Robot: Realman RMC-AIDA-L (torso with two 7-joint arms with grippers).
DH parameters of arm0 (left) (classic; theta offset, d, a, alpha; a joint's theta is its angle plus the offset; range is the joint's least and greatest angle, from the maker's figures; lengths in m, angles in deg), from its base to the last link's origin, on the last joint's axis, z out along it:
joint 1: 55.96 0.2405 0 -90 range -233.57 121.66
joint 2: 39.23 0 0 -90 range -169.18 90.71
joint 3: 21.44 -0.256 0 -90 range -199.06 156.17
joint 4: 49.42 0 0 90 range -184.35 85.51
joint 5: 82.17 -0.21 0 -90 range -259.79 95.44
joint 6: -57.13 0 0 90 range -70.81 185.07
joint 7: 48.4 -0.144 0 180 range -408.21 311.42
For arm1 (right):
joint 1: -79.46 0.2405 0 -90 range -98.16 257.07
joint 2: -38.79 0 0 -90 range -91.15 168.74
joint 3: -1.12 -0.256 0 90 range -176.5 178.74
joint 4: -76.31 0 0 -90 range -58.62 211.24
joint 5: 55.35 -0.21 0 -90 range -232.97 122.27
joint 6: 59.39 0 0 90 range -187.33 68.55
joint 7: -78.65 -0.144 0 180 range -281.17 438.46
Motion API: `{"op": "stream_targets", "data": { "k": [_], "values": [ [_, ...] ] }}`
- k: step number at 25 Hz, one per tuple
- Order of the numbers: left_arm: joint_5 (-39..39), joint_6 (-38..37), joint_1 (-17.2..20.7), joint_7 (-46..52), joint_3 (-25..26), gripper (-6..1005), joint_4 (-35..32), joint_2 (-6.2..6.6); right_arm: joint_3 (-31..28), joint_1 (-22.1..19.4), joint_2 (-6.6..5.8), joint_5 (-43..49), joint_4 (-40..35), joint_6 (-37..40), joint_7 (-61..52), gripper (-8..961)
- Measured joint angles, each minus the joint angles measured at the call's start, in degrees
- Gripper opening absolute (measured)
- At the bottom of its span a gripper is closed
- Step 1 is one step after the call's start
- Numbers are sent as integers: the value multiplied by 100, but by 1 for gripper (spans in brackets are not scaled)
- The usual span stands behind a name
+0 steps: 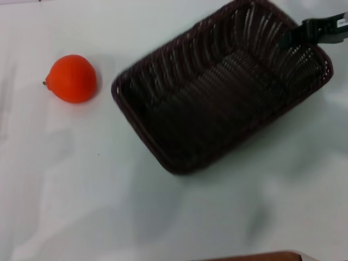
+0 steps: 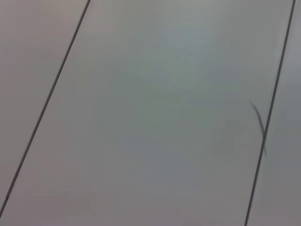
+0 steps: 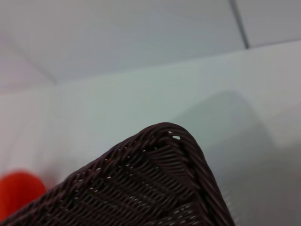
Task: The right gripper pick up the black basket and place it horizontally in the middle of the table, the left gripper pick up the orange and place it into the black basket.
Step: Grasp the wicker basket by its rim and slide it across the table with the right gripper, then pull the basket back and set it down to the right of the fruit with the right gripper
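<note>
The black basket (image 1: pixel 217 92) sits diagonally in the head view, right of centre, and looks raised above the table (image 1: pixel 81 190), casting a soft shadow below it. My right gripper (image 1: pixel 298 33) comes in from the upper right and is shut on the basket's far right rim. The right wrist view shows a corner of the basket (image 3: pixel 160 179) close up. The orange (image 1: pixel 71 79) lies on the table at the left, apart from the basket, its stem end pointing left. It also shows in the right wrist view (image 3: pixel 19 193). My left gripper is out of view.
A brown edge (image 1: pixel 255 256) shows at the bottom of the head view. The left wrist view shows only a pale panelled surface (image 2: pixel 150 113) with thin dark seams.
</note>
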State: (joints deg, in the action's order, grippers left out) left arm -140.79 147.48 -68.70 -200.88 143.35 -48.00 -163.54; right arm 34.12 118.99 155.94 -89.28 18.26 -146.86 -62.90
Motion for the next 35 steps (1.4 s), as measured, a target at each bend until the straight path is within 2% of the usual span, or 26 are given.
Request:
{"op": "stream_targets", "data": {
  "k": [6,7,8,12,17,22,32,35],
  "values": [
    [0,-7,0,-1,-1,844,7,3,-181,-496,36,-897,-54,127,-399,231],
    [0,-8,-3,-1,0,844,7,5,-194,-556,81,-946,-50,227,-436,236],
    [0,-9,-9,-1,-1,844,8,8,-217,-666,177,-1019,-17,439,-476,241],
    [0,-9,-53,-36,-1,843,17,13,-234,-752,233,-1231,256,646,-448,260],
    [-17,-5,-75,-67,-26,843,136,12,-201,-906,251,-1667,634,880,-287,285],
    [-25,-5,-101,-68,-27,843,235,12,-206,-933,203,-1803,1018,935,-112,309],
    [-44,39,-100,-71,-60,843,293,21,-190,-974,191,-1790,1117,615,-237,358],
    [-46,40,-76,-65,-161,844,294,22,-187,-982,188,-1796,1118,424,-277,510]
  ]
}}
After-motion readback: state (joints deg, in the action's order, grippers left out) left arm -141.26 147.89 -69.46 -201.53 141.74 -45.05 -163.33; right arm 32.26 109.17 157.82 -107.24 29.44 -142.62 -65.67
